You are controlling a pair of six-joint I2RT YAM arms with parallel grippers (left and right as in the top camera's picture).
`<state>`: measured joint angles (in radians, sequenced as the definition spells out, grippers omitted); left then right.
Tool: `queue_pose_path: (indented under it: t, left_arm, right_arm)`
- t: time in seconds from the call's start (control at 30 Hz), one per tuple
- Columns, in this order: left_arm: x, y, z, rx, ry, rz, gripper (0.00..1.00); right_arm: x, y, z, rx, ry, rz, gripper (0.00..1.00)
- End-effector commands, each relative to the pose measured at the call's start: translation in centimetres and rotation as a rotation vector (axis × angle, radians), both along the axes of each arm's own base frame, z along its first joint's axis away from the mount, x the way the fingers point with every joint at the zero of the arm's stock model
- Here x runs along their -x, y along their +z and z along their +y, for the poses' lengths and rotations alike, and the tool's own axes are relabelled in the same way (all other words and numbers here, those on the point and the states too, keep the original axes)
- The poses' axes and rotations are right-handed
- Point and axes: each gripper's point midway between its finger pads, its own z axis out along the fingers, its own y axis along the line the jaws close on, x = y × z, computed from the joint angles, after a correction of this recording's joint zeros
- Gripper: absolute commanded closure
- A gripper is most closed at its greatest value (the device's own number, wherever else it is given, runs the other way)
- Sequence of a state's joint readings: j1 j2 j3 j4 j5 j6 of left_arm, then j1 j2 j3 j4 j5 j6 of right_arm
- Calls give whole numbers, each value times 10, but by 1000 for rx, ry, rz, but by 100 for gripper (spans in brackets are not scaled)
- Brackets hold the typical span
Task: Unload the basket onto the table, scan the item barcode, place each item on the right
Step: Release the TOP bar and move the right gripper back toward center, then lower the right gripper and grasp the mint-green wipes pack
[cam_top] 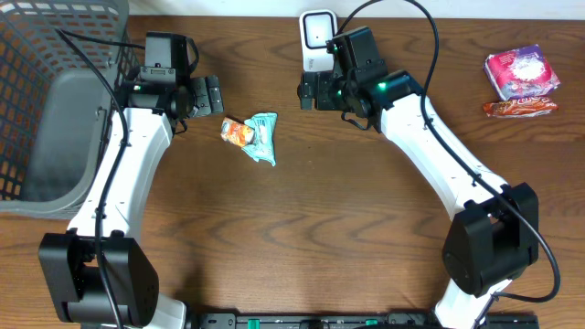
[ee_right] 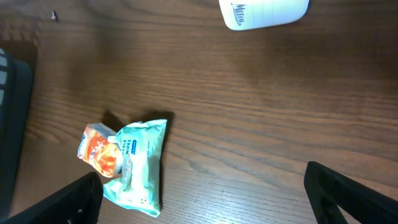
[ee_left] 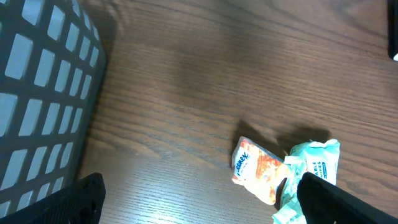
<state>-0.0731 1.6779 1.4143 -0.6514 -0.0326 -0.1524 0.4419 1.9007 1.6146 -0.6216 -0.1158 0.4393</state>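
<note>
Packets sit in the middle of the brown wooden table (cam_top: 366, 228). One is a small orange and white snack packet (cam_top: 236, 132) and the other is a crinkly teal and white packet (cam_top: 264, 139). They lie flat and touch each other, between my two arms. Nothing is holding them.

My left gripper (cam_top: 208, 95) is spread wide and holds nothing. It hangs near the packets, on the side where the grey plastic basket (cam_top: 37, 55) stands. In the left wrist view I see both black fingers (ee_left: 62, 202) far apart, with the packets close to one of them.

My right gripper (cam_top: 306, 90) is spread wide too, and it holds nothing. It is on the other side of the packets, a bit further from them. The white plastic barcode scanner (cam_top: 317, 38) lies at the far edge of the table, just beside my right arm.

A pink packet (cam_top: 521, 71) and a red-brown bar (cam_top: 519, 108) lie together in the far right corner, well apart from everything else.
</note>
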Motion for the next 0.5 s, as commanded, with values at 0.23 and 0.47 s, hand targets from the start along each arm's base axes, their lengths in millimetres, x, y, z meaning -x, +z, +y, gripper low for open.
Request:
queue_pose_path:
  t: [0.23, 0.47]
  left_arm:
    - [1, -5, 4, -14, 2, 14, 2]
    - [1, -5, 4, -14, 2, 14, 2]
  right_arm:
    - [6, -3, 8, 6, 28, 3, 1]
    - [8, -3, 15, 3, 42, -6, 1]
